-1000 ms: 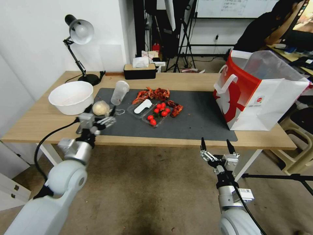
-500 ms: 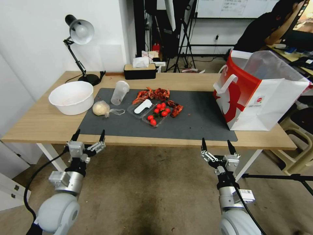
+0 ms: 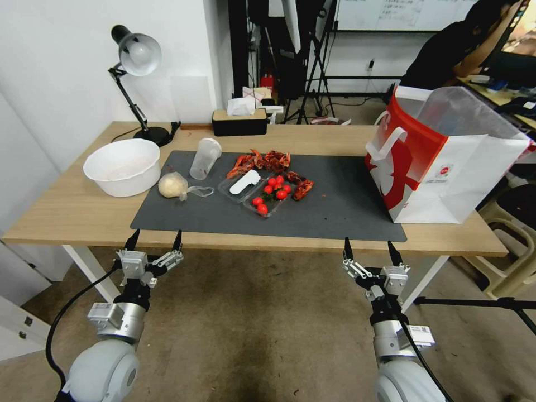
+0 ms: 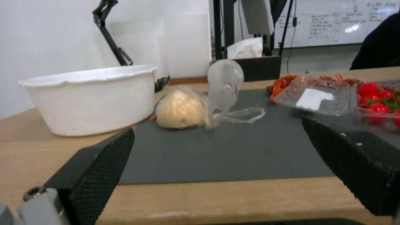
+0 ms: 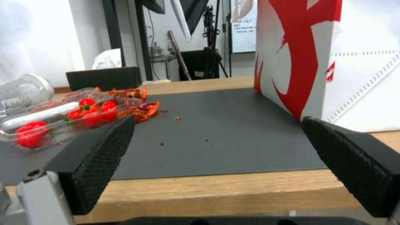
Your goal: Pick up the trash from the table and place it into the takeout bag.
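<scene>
Overhead, the table (image 3: 67, 215) is seen with its dark grey mat (image 3: 335, 206) and takeout bag (image 3: 446, 162) at the right end; trash lies mid-mat. Left gripper (image 3: 154, 241) and right gripper (image 3: 368, 250) are held spread, empty, before the near edge. Wrist views: pale wrapped ball (image 4: 181, 109) beside white bowl (image 4: 92, 97); bag wall (image 5: 325, 59) on the mat.

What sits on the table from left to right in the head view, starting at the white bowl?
White bowl → pale ball wrapped in plastic → clear plastic cup → clear oval container with a white utensil → tray of cherry tomatoes → takeout bag.
</scene>
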{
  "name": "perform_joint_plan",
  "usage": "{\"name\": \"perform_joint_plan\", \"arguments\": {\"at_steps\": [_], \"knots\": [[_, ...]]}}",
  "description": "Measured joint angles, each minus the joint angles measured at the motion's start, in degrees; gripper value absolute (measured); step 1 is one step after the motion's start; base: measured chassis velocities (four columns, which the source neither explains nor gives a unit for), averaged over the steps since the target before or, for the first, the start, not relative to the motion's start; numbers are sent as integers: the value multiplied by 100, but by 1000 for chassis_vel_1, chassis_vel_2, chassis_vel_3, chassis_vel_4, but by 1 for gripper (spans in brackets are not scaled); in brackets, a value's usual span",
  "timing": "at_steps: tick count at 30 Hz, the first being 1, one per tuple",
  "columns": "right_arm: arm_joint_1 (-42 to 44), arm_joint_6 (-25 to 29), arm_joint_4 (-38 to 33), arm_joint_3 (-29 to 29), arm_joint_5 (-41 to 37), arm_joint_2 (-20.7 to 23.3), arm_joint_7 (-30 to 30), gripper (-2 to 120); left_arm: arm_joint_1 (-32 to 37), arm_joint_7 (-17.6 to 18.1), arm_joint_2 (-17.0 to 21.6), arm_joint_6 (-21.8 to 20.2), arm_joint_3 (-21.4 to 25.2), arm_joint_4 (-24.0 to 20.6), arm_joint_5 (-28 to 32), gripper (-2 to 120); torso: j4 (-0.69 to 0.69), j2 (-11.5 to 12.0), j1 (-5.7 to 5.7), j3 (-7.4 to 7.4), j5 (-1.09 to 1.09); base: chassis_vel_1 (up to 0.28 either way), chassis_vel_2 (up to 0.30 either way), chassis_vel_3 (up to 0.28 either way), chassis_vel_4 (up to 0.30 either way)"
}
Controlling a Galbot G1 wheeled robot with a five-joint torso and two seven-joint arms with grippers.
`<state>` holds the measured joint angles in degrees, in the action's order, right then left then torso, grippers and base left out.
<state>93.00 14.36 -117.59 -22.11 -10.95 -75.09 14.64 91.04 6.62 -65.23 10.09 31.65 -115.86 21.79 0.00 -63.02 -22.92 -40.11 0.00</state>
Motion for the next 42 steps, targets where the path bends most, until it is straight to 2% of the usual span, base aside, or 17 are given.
{"name": "perform_joint_plan", "arguments": {"at_steps": [20,22,23,27,30,31,32,35,36,37,38,39,40,42], "knots": [[12,0,-29,9,12,-14,-1,100,-672,80,197,-349,-333,69,85,100,0,0,0,0,-1,0,0,0,0],[29,0,-56,-5,14,-15,-1,100,-1119,143,353,-655,-514,174,416,100,1,0,0,0,-1,0,0,0,0],[29,0,-56,-5,14,-15,-1,100,-1119,143,353,-655,-514,174,416,100,1,0,0,0,-1,0,0,0,0],[43,-2,-74,-27,23,-36,-1,100,-2113,420,707,-1233,-869,489,1110,100,-1,0,0,-1,0,0,0,0,0],[45,-3,-74,-27,27,-42,-1,100,-2242,468,761,-1355,-920,535,1234,100,-1,0,-1,-1,0,0,0,0,0],[46,-5,-74,-31,33,-55,-1,100,-2485,596,864,-1609,-1019,626,1445,100,0,0,-1,-1,0,0,0,0,0],[46,-5,-74,-31,33,-55,-1,100,-2485,596,864,-1609,-1019,626,1445,100,0,0,-1,-1,0,0,0,0,0],[46,-9,-82,-43,45,-92,-1,100,-3022,1051,997,-2413,-1221,808,1974,100,0,0,-1,0,0,0,0,0,0],[46,-9,-82,-43,45,-92,-1,100,-3022,1051,997,-2413,-1221,808,1974,100,0,0,-1,0,0,0,0,0,0],[50,-10,-83,-48,55,-108,0,100,-3281,1228,1013,-2749,-1303,943,2231,100,0,0,-1,-1,-1,0,0,0,0],[51,-11,-84,-56,59,-114,0,100,-3498,1304,1024,-2876,-1373,1099,2338,100,0,0,-1,-1,-1,0,0,0,0],[52,-13,-85,-75,60,-119,2,100,-3770,1344,1041,-2979,-1477,1332,2383,100,0,0,-1,-1,0,0,0,0,0],[52,-13,-85,-75,60,-119,2,100,-3770,1344,1041,-2979,-1477,1332,2383,100,0,0,-1,-1,0,0,0,0,0],[53,-15,-85,-92,62,-128,4,100,-4044,1387,1068,-3104,-1602,1607,2424,100,0,0,-1,-1,-1,0,0,0,0]]}}
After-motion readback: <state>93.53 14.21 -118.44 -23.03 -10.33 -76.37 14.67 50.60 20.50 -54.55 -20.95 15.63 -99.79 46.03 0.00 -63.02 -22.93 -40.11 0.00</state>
